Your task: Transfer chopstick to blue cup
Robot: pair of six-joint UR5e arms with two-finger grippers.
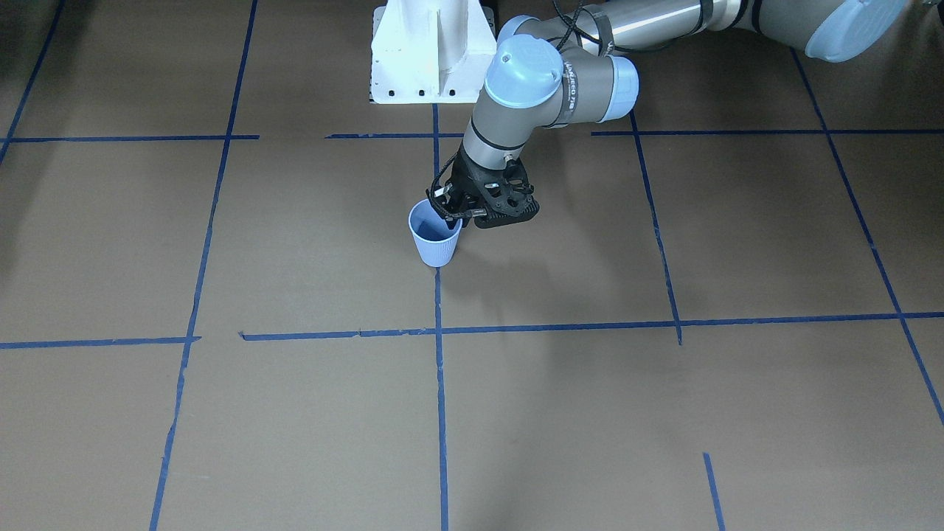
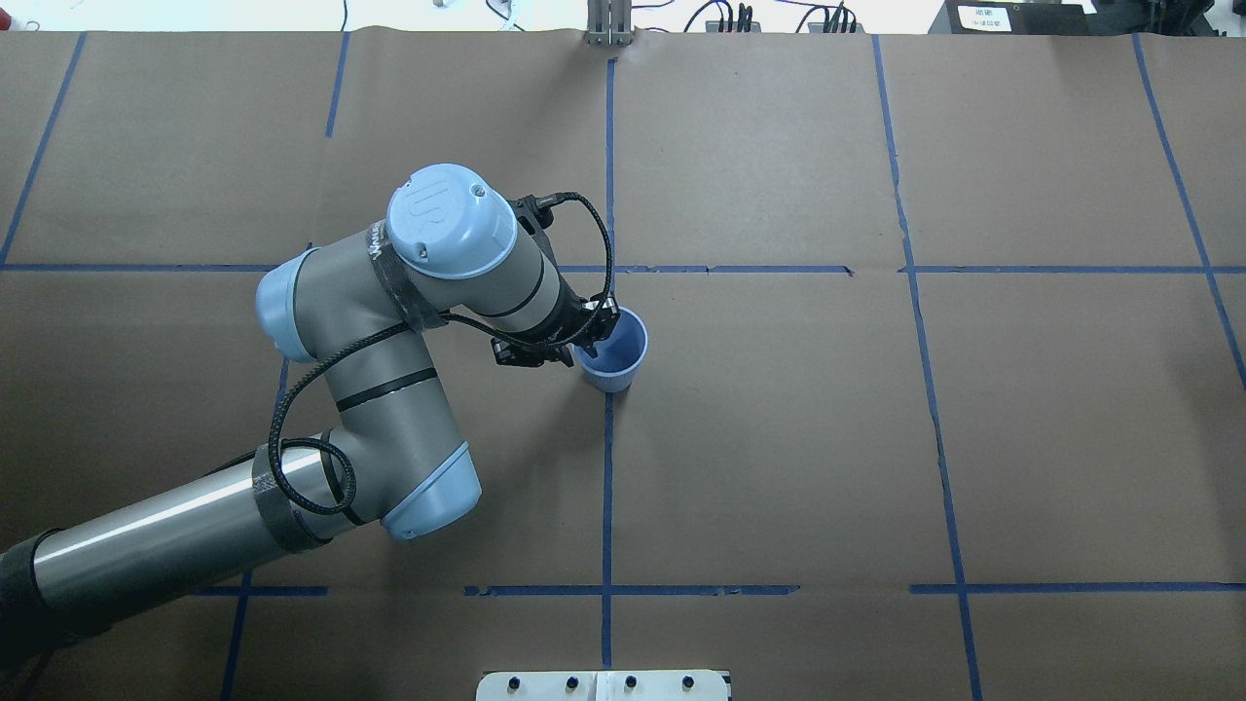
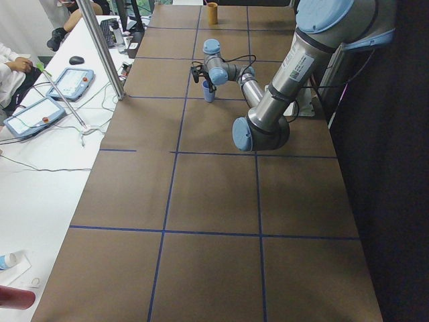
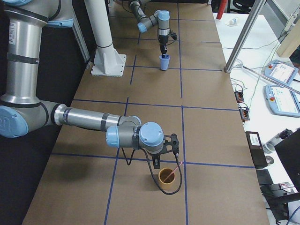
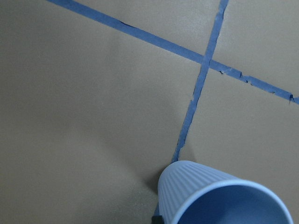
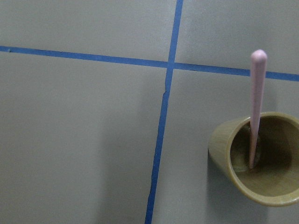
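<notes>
The blue cup (image 1: 436, 243) stands on the brown paper near the table's middle, on a blue tape line; it also shows in the overhead view (image 2: 613, 365) and at the bottom of the left wrist view (image 5: 205, 191). My left gripper (image 1: 448, 214) is shut on its rim, one finger inside and one outside (image 2: 587, 341). One pale pink chopstick (image 6: 256, 107) stands tilted in a tan cup (image 6: 219, 149) at the table's right end. My right gripper (image 4: 174, 149) hovers just above that cup (image 4: 165, 177); it is open.
The white robot base mount (image 1: 431, 51) stands at the table's robot side. Blue tape lines divide the paper into squares. A side table with teach pendants (image 3: 40, 114) and a metal post (image 3: 107, 54) lies beyond the far edge.
</notes>
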